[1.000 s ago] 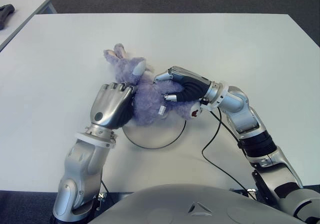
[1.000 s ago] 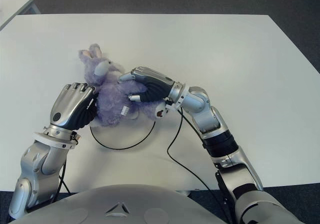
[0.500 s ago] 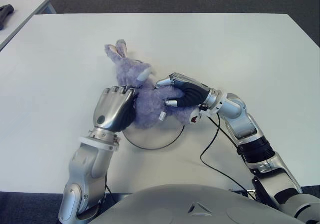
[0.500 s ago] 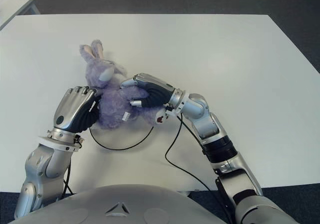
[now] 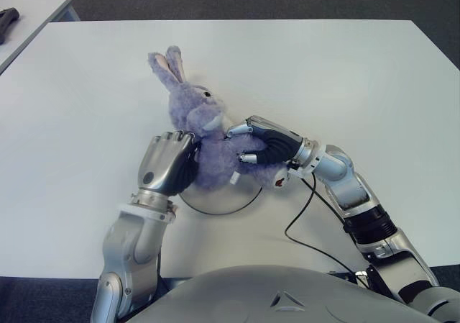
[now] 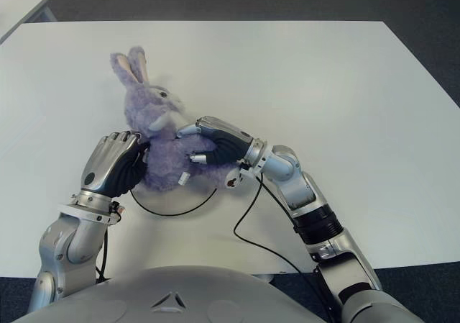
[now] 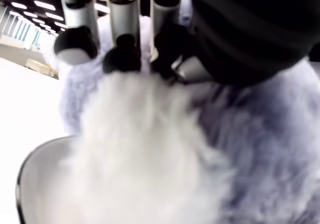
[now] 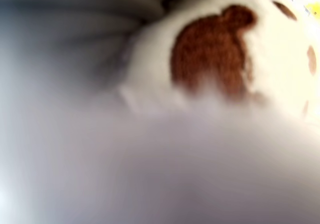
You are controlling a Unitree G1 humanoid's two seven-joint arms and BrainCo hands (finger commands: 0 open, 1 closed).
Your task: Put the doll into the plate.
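Observation:
The doll [image 5: 205, 132] is a purple plush rabbit, sitting nearly upright over the white plate with a dark rim [image 5: 215, 209] near the table's front. My left hand [image 5: 167, 166] presses against the doll's left side with its fingers curled into the fur [image 7: 125, 59]. My right hand [image 5: 259, 143] wraps the doll's body from the right, fingers across its belly. In the right wrist view the doll's foot sole [image 8: 215, 49] with a brown patch fills the upper right of the picture. Most of the plate is hidden under the doll.
A black cable [image 5: 298, 219] runs from my right wrist across the white table [image 5: 345, 71] to its front edge. Another table's corner [image 5: 36, 6] with a dark object [image 5: 8, 17] shows at the far left.
Both hands have tilted the doll only slightly. Its head and ears rose, and the hands drew slightly toward me over the plate.

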